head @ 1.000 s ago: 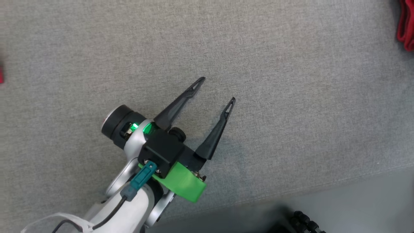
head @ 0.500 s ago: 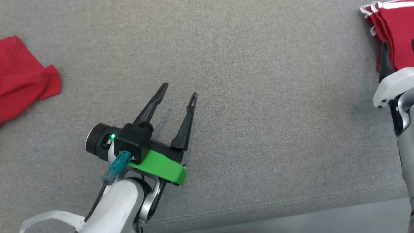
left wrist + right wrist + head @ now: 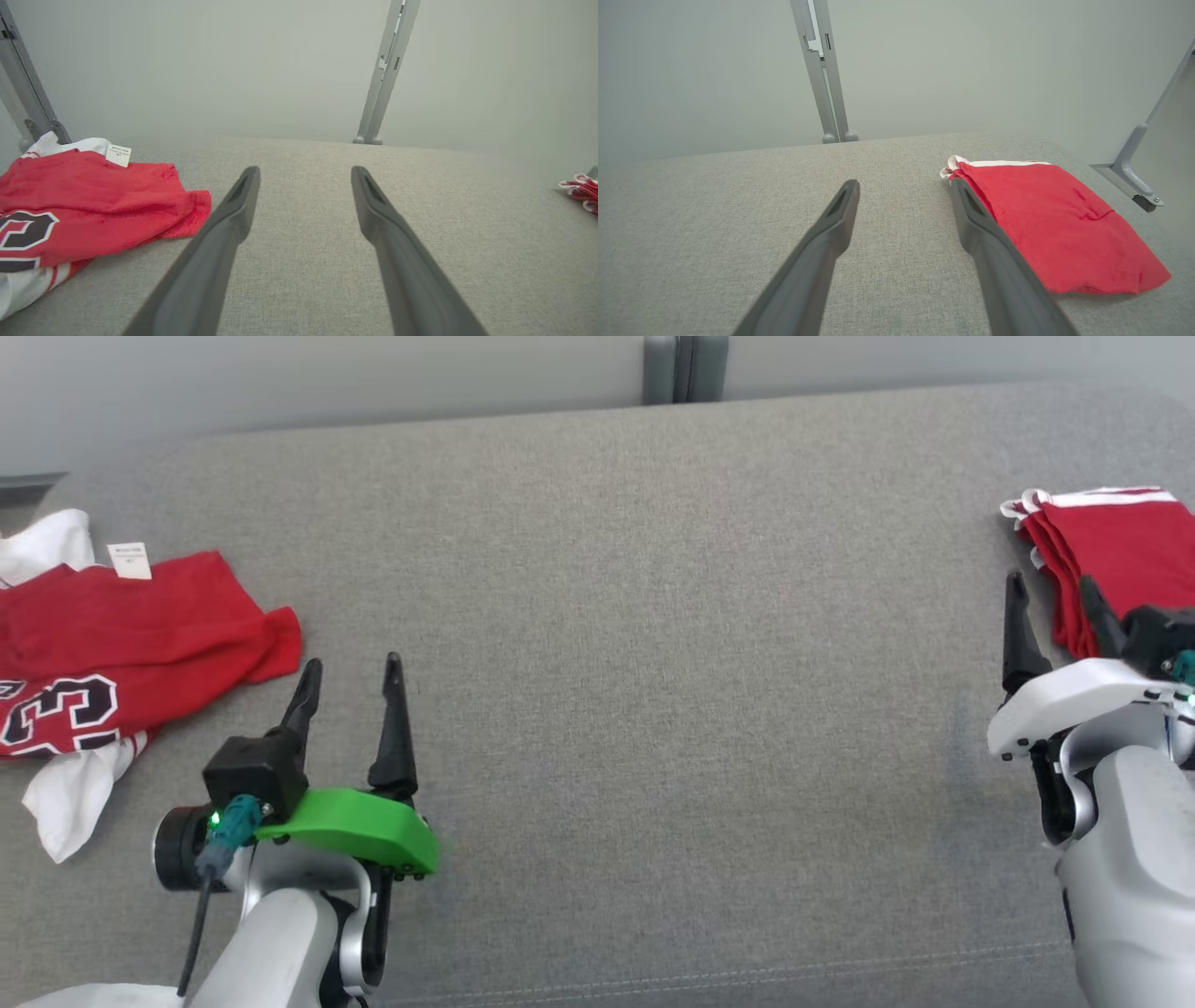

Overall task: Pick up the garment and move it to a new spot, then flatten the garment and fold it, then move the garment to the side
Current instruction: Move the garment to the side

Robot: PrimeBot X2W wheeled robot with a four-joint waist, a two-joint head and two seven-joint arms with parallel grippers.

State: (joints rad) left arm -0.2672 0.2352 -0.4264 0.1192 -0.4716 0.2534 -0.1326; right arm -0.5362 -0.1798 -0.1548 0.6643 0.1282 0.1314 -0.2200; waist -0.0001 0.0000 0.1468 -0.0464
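Nearest, the left tool (image 3: pixel 353 663) hovers spread and empty over the grey fabric surface (image 3: pixel 653 709); the right tool (image 3: pixel 1050 583) is equally spread. The crumpled red jersey (image 3: pixel 140 635) lies just left of the left tool, long axis sideways, probably that arm's pick. Far right sits a folded red garment (image 3: pixel 1120 541).

The station is presenting as a robot test cell or laboratory bench. A grey fabric-covered work surface (image 3: pixel 653 616) is spanning the full width of the station. Plain pale panels (image 3: pixel 691 70) are enclosing it at the back, with a metal upright post (image 3: pixel 387 70) and an angled metal bracket (image 3: pixel 1134 179) standing against them. A crumpled red jersey (image 3: pixel 140 635) and a folded red stack (image 3: pixel 1120 551) are lying at opposite ends of the surface.
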